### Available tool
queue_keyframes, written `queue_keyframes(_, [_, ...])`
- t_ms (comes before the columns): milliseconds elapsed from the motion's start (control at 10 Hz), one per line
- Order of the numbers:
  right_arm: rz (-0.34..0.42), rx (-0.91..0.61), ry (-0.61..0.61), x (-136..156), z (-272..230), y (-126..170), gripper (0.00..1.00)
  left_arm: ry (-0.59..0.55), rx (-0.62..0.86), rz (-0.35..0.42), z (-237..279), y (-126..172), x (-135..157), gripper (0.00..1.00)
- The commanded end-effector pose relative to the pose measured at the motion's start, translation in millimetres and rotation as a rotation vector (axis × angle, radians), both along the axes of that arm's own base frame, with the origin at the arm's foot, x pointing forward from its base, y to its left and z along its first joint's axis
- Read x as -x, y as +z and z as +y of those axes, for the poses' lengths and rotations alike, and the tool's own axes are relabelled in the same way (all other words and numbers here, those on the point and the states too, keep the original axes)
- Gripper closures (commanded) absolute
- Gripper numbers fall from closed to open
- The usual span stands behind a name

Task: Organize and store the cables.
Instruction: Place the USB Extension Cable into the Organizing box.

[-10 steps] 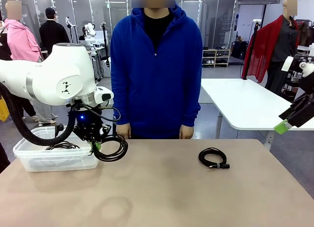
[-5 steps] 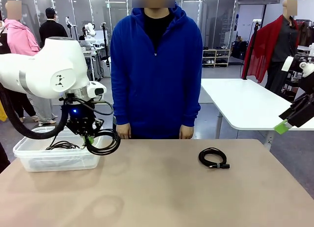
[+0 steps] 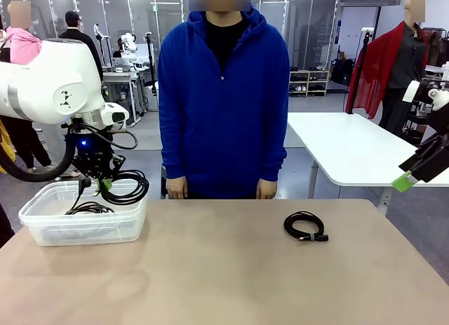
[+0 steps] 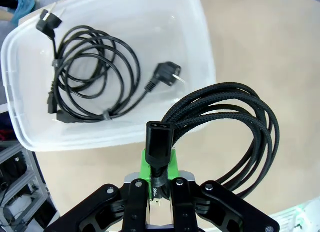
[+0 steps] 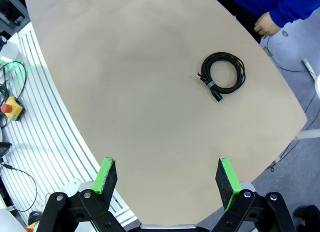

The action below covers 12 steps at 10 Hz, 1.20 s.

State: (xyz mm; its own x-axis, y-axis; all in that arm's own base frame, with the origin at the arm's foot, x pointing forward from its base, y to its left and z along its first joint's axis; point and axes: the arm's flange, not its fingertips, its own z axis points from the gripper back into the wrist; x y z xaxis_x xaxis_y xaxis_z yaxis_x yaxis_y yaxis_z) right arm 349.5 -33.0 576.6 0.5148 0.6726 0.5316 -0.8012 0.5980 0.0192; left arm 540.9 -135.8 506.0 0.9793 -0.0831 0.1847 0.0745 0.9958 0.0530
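Beige and mostly bare, the surface point(image 3: 231, 269) carries a clear plastic bin point(image 3: 84, 230) at its far left. One coiled cable point(image 3: 305, 226) lies loose right of the middle. A person in a blue hoodie point(image 3: 223, 93) stands at the far edge, hands down.

The left pincer point(image 3: 104, 189) hangs above the bin, clamped on the plug point(image 4: 158, 139) of a braided cable point(image 3: 128, 187). The wrist view shows that plug nipped between the green pads while the coil swings out to one side. Much of the loop looks to hang over the bin, with only its right edge reaching about the bin's right wall. Two other cables already lie coiled inside. The right pincer point(image 5: 167, 177) waits high off the right side, jaws wide apart, holding nothing.

The main risk is a release from this spot. With the coil hanging off-centre, part of it could land on the rim and drape over the wall or slide out onto the surface. The grip takes the plug alone, so the coil's weight can pivot it — a quick move might twist the plug loose early or let the loops spread. If the arm comes down without shifting left, the loop could catch the rim and drag or tip the light bin. The cords inside, with their plugs sticking out, could also snag the newcomer.
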Motion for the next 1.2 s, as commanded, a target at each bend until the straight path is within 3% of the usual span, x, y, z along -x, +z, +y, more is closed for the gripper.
queue_keyframes(0, [-0.002, -0.012, 0.012, 1, 0, -1, 0.0, 0.001, 0.01, 0.003, 11, 0, -20, 0.86])
queue_keyframes(500, [-0.002, -0.012, 0.012, 1, 0, -1, 0.0, 0.109, 0.077, 0.004, 51, -23, -67, 0.86])
queue_keyframes(1100, [-0.002, -0.012, 0.012, 1, 0, -1, 0.0, 0.204, 0.112, 0.028, 64, -72, -90, 0.86])
